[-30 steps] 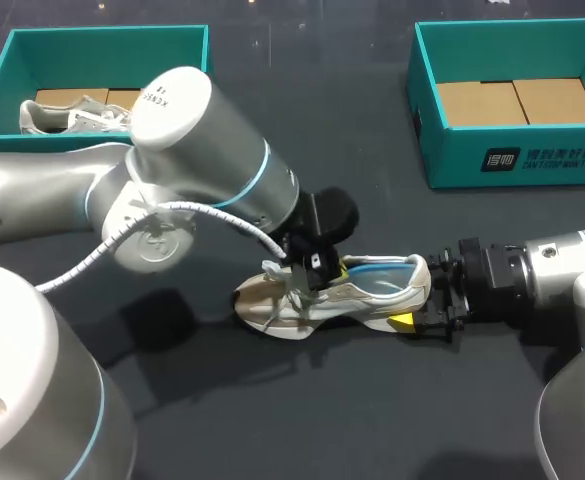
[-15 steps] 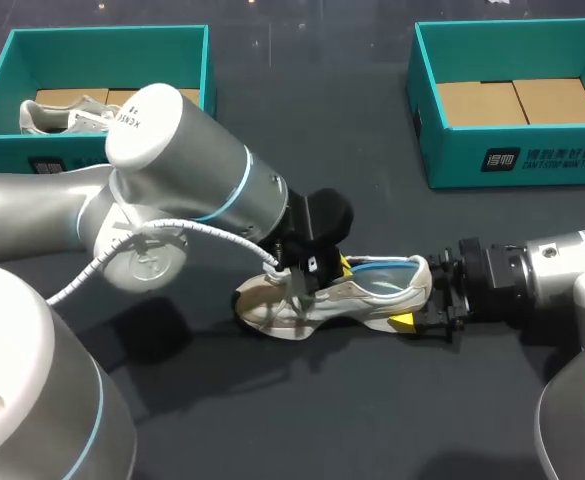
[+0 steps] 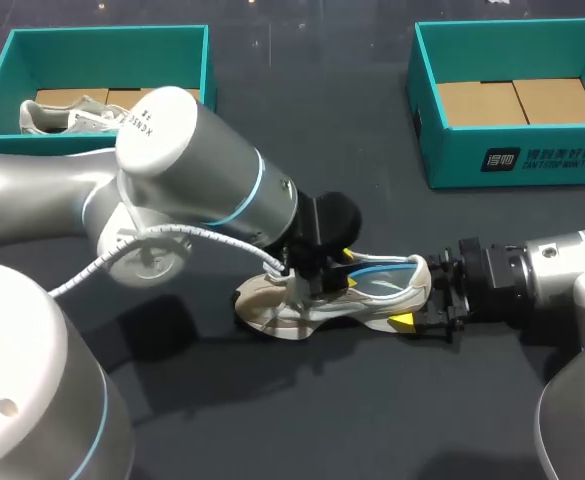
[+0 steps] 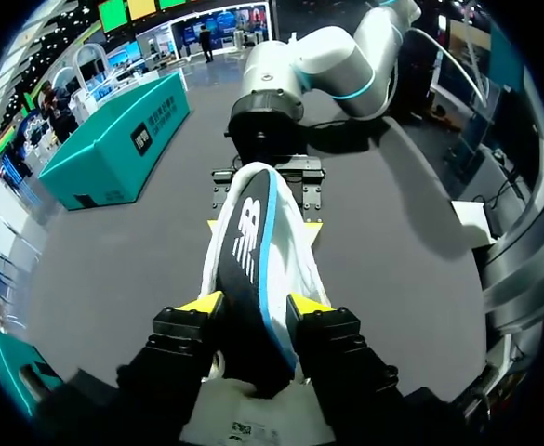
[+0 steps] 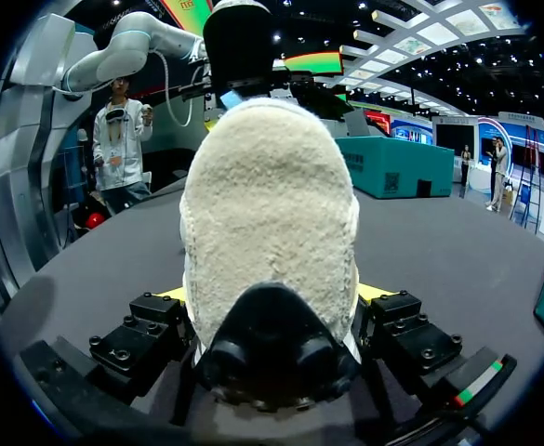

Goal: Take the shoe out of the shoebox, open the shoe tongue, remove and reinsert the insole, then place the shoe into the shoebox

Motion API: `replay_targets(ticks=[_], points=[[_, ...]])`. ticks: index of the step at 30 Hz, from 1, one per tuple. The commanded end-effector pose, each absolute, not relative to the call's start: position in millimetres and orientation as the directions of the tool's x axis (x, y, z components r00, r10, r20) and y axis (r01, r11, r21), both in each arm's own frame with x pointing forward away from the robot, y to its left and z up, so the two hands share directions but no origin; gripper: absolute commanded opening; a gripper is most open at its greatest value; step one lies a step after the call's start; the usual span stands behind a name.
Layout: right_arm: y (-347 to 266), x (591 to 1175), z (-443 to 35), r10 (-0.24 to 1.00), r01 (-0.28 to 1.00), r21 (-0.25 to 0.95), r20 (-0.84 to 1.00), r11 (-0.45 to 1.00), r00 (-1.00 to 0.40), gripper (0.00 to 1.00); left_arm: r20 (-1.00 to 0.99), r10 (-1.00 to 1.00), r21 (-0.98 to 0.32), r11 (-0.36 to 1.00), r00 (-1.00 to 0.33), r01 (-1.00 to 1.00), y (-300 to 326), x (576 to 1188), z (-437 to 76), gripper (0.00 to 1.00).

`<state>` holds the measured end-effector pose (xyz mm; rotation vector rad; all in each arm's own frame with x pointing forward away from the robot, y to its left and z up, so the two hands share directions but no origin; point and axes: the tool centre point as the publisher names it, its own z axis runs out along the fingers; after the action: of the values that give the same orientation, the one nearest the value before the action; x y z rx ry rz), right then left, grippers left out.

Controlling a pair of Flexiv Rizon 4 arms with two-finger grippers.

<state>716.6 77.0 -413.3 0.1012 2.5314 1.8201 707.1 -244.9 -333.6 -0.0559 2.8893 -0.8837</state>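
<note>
The left gripper (image 4: 255,305) is opening around the dark, blue-edged insole (image 4: 248,251). One yellow-tipped finger stands on each side of it, just inside the shoe's (image 4: 218,228) white collar. Ahead of these fingers the insole runs back toward the heel, and beyond the heel stands the right arm (image 4: 318,65).

In the overhead view the left gripper (image 3: 330,268) sits over the mouth of the shoe (image 3: 362,297), a little below the middle of the frame. The blue edge of the insole (image 3: 380,284) shows in the opening. The left arm (image 3: 187,170) comes in from the left edge and covers much of that side.

The right gripper (image 5: 272,297) is clamped on the shoe (image 5: 270,214) at its heel, one finger on either side, with the fuzzy pale heel rising straight ahead of the fingers. From above, the right gripper (image 3: 422,293) lies right of centre at the shoe's heel end. The toe points toward the left of the frame.

The shoe rests on the dark table (image 3: 372,420), outside both boxes. A teal shoebox (image 3: 107,40) at the upper left holds a second pale shoe (image 3: 67,115). Another teal shoebox (image 3: 517,160) at the upper right shows only its cardboard floor.
</note>
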Motion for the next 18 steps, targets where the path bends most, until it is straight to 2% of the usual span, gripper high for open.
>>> replay_targets(ticks=[1,18], points=[[77,716,-412,0.066,0.041,0.946,0.021,0.322,-0.998,0.0,-0.127,-0.07,-0.542,0.84,-0.989,0.01,-251,706,-330,0.43],[77,716,-412,0.066,0.041,0.946,0.021,0.322,-0.998,0.0,-0.23,-0.057,-0.528,0.846,-0.971,0.076,-276,705,-328,0.44]])
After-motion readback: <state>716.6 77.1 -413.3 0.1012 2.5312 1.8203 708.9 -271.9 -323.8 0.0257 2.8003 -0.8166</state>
